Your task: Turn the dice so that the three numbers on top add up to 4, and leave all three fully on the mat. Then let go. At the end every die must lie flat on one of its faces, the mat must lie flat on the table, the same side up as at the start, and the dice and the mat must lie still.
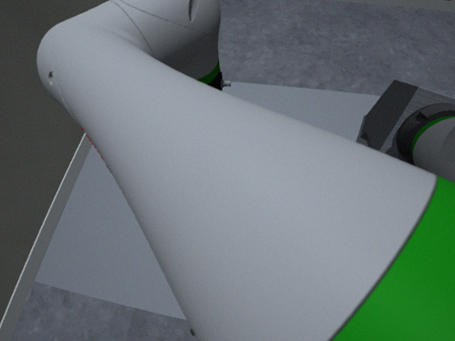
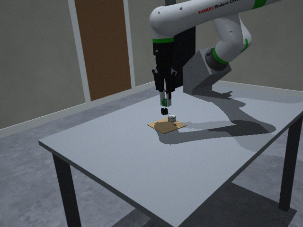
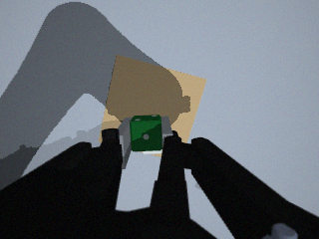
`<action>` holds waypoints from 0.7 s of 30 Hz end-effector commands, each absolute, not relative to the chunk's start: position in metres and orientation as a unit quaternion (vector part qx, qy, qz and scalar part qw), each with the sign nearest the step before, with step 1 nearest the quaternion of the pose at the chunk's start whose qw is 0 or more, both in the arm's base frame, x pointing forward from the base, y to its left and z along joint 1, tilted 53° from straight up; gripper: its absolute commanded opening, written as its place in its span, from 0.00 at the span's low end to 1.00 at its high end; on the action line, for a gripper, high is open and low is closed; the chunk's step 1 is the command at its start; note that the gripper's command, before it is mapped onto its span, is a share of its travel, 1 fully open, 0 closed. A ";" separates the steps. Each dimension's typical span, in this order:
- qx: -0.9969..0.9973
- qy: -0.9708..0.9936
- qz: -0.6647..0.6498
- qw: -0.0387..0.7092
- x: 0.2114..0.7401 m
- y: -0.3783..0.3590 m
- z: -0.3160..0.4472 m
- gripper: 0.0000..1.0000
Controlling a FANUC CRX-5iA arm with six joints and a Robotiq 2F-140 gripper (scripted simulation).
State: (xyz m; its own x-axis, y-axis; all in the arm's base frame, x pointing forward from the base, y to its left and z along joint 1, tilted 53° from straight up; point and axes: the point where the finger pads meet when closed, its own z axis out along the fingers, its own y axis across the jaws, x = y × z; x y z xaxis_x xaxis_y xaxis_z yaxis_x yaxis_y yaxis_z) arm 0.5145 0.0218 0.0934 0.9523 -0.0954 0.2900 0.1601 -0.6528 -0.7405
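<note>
Fingers nearly closed, clamped on the green die (image 3: 146, 133), hanging above the tan mat (image 3: 191, 95): carry step underway, and next it wants lowering flat onto the mat, one-pip face up.

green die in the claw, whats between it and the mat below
The white die: in the wrist view the green die, clamped in the claw, hangs over the tan mat with the white die beneath. The exterior view shows it held above the table.
</note>
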 end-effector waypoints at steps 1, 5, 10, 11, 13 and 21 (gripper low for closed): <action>-0.896 -0.018 -0.154 0.416 0.515 0.021 0.093 0.16; -0.896 -0.018 -0.154 0.416 0.515 0.022 0.093 0.16; -0.896 -0.018 -0.154 0.416 0.516 0.024 0.091 0.16; -0.896 -0.018 -0.154 0.416 0.516 0.025 0.090 0.16; -0.896 -0.018 -0.154 0.416 0.517 0.029 0.087 0.16; -0.896 -0.018 -0.154 0.416 0.523 0.046 0.073 0.16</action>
